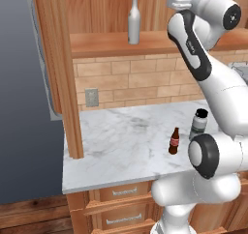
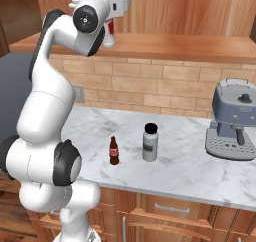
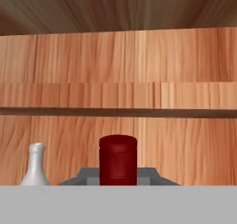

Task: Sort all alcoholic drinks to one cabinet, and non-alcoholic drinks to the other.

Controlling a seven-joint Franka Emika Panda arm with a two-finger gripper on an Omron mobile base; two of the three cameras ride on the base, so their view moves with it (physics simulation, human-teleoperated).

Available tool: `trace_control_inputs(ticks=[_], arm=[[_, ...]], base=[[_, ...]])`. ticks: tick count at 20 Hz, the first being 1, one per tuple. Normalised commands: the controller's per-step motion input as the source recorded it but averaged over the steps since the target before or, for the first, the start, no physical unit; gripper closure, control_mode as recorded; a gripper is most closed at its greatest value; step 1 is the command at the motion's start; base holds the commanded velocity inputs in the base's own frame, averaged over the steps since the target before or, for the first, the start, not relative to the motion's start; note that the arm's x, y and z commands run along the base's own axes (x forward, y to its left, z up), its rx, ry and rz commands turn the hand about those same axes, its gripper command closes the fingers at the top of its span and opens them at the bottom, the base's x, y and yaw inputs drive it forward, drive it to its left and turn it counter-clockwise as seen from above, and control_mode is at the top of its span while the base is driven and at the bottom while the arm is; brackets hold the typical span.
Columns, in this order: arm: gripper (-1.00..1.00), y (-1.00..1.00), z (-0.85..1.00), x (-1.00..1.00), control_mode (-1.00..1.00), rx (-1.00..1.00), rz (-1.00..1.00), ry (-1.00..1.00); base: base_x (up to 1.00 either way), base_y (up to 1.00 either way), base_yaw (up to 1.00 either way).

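The arm rises from the base, bends at a dark elbow and reaches up and forward, so the claw (image 2: 111,30) sits inside the open wall cabinet (image 1: 104,43) at the height of its lower shelf. The wrist is level and the hand looks straight into the cabinet at its wooden back wall.

The claw is clenched on the white bottle (image 2: 109,35), gripping it below its red cap (image 3: 118,159); the cap stands directly in front of the hand camera, between the fingers. The bottle stands upright, long axis vertical, cap up, and appears to rest on the cabinet's lower shelf.

To the claw's left, on the same shelf and well apart from it, the silver-grey bottle (image 1: 133,20) stands upright with its neck up. Above the claw an upper shelf (image 3: 115,111) crosses the cabinet, with open room between it and the red cap. Farther left, the cabinet's side wall (image 1: 60,68) comes down to the marble counter (image 1: 121,141).

Far below the claw on that counter, the small cola bottle (image 2: 114,151) stands upright, and just beside it, apart, a short grey black-capped bottle (image 2: 150,142). Off to the claw's lower right a blue-grey coffee machine (image 2: 232,118) sits by the brick backsplash (image 2: 150,88).
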Motion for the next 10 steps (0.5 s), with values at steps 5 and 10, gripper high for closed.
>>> trace_control_inputs(ticks=[5,10], arm=[[1.0,-0.08,0.0,0.34,-1.0,0.0,0.0,0.05],[1.0,-0.11,-0.01,0.21,-1.0,0.01,0.0,0.03]], base=[[0.0,0.0,0.0],[0.0,0.0,0.0]])
